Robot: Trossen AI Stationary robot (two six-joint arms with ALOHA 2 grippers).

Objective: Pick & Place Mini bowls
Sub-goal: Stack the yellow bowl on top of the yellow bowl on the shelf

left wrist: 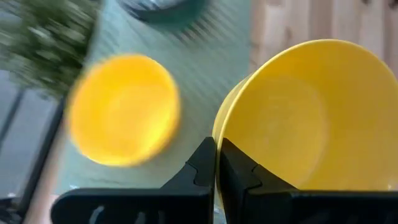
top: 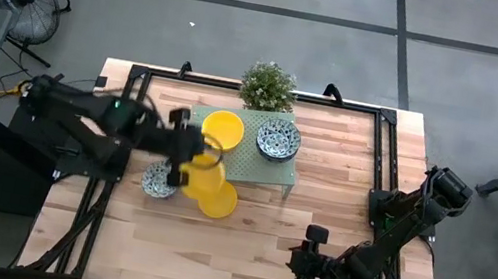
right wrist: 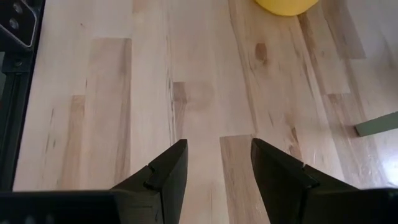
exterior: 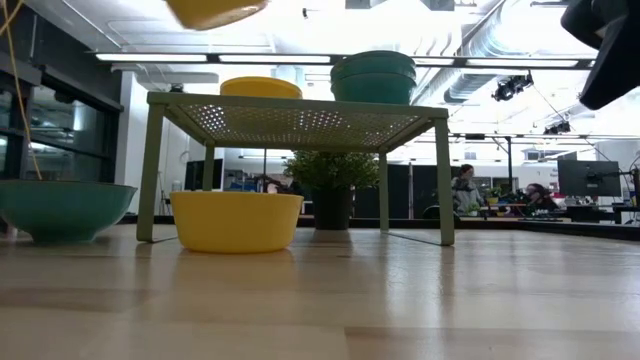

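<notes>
— What has the left gripper (left wrist: 216, 163) got?
— A yellow bowl (left wrist: 305, 118), pinched at its rim, the two dark fingers (left wrist: 198, 168) pressed together on the near edge.
— Anything under it?
— A pale green perforated shelf (left wrist: 208, 81), with a second yellow bowl (left wrist: 124, 111) sitting on it, blurred. Past that, a dark-patterned bowl (left wrist: 158, 7) at the shelf's far end, green leaves (left wrist: 43, 40) to one side, and light wood (left wrist: 311, 22).

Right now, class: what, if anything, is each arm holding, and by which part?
The left gripper pinches a yellow mini bowl by its rim, fingers shut on the edge. The right gripper holds nothing.
</notes>
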